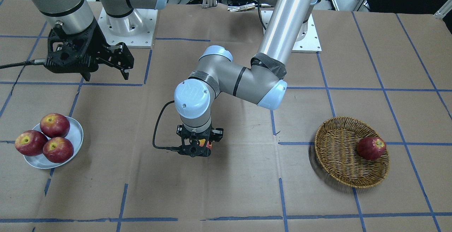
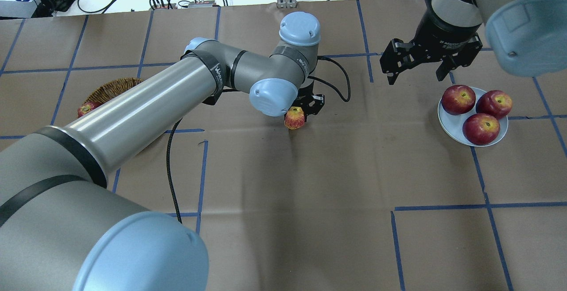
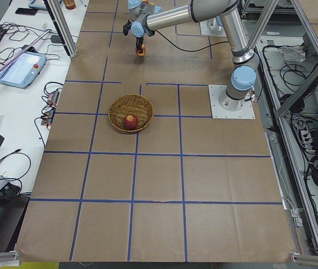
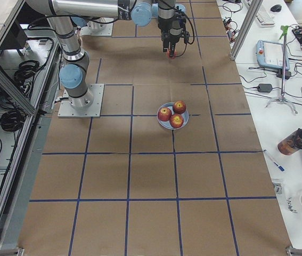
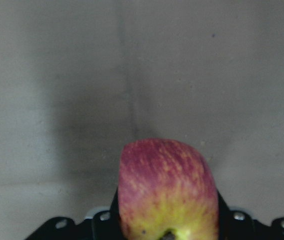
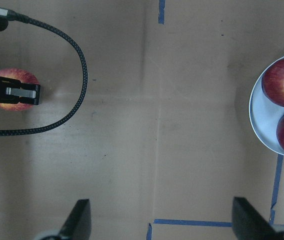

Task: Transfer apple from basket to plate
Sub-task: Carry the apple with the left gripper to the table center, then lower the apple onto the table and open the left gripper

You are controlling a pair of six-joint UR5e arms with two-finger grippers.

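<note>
My left gripper [image 1: 197, 147] is shut on the apple [image 2: 294, 118], a lighter red one with yellow-orange patches. It points down and holds the apple low over the middle of the table, between basket and plate. The apple fills the lower left wrist view [image 5: 167, 190] and shows in the right wrist view [image 6: 16, 76]. The wicker basket [image 1: 339, 154] holds one darker red apple [image 1: 371, 148]. The pale plate [image 1: 76, 133] carries three dark red apples. My right gripper [image 2: 416, 76] is open and empty, hovering high above the table, off to one side of the plate [image 2: 445, 120].
The left arm's long link [image 2: 146, 105] stretches over the basket [image 2: 110, 89] in the overhead view. A black cable [image 6: 76, 75] loops from the left wrist. Blue tape lines grid the brown paper on the table.
</note>
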